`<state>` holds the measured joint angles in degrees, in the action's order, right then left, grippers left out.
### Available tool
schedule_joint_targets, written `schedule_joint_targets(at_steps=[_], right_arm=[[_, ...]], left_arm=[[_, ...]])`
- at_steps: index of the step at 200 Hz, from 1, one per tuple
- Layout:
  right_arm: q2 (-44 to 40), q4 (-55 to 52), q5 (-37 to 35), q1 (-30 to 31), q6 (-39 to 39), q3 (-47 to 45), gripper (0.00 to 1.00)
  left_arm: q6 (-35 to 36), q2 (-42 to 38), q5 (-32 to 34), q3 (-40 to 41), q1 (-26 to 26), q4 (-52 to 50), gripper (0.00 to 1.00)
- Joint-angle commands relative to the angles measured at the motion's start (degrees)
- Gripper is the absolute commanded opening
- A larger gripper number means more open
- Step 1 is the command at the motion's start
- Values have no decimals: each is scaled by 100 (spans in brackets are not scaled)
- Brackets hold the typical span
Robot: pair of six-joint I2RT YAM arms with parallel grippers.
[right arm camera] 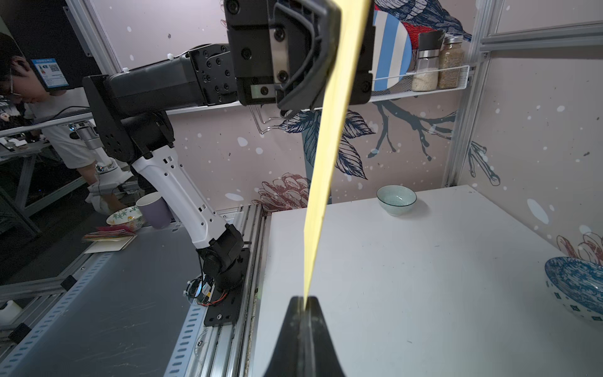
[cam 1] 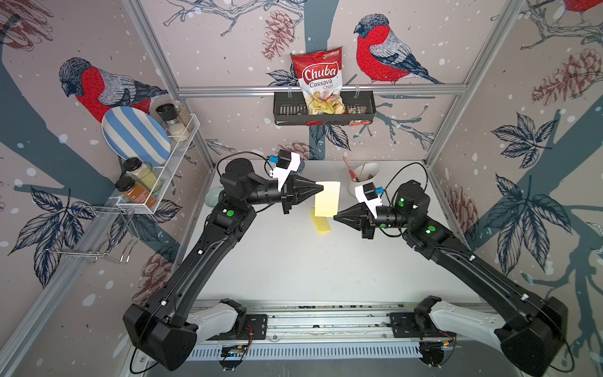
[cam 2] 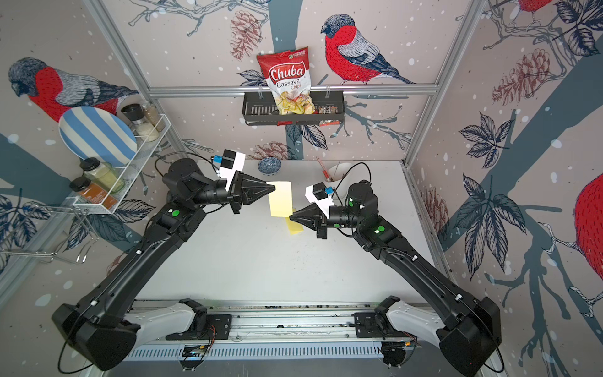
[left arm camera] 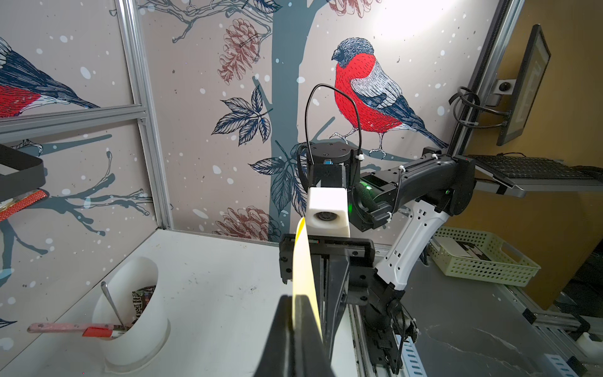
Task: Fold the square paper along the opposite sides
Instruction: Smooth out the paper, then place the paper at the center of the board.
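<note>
Nearest, the white surface (cam 1: 293,267) spreads between the two arms. Beyond it the right gripper (cam 1: 336,216) is pinched shut on the near corner of the pale yellow paper (cam 1: 328,199), the jaws meeting on its edge in the right wrist view. Just under that tip, a second, brighter yellow piece (cam 1: 323,227), perhaps a pad, lies flat on the surface, apart from the held sheet. The paper itself hangs in the air between the arms, off the surface, stretched taut. Farther on, the left gripper (cam 1: 321,187) is likewise closed tight on the far corner. Holding opposite corners probably keeps the sheet flat and controllable. From above it reads as a narrow rectangle, not a square, so the fold may already be made, though tilt could explain it. Behind stand a white cup (cam 1: 372,169), a blue patterned bowl (cam 2: 269,165) and a cassava chips bag (cam 1: 318,78).
</note>
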<state>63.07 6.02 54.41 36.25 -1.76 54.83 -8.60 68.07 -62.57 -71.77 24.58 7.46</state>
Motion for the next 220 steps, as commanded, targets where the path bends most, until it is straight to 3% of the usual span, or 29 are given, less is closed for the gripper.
schedule_joint_targets(at_steps=[1, 11, 18, 60, 73, 87, 101, 137, 153, 170, 220], right_arm=[[8, 39, 16, -2, -35, -32, 17], [13, 51, 22, -1, -35, -51, 17], [17, 54, -9, -2, -26, -51, 0], [-44, 64, -114, 5, 17, -103, 0], [-66, 40, -168, -4, 11, -149, 36], [-98, -23, -324, -4, 50, -214, 56], [-161, -125, -942, -4, 168, -281, 68], [-544, -431, -3458, -112, 715, -525, 97], [-759, -658, -4285, -238, 929, -574, 100], [-1017, -811, -4693, -450, 1106, -693, 100], [-1297, -795, -4277, -1299, 1523, -1032, 100]], left_arm=[[54, -33, 51, -37, 3, 159, 0], [69, -36, 49, -31, 3, 159, 0], [65, -32, 51, -33, 3, 162, 0], [99, -51, 93, -35, 3, 111, 0], [106, -63, 174, -7, 5, 115, 0], [89, -84, 389, 58, 3, 153, 0], [-23, -147, 856, 229, 4, 297, 0], [-603, -363, 2474, 1149, 8, 804, 0], [-1032, -386, 3193, 1614, 3, 916, 0], [-1422, -374, 3710, 2115, -6, 964, 0], [-2505, 173, 3687, 3459, -164, 2119, 0]])
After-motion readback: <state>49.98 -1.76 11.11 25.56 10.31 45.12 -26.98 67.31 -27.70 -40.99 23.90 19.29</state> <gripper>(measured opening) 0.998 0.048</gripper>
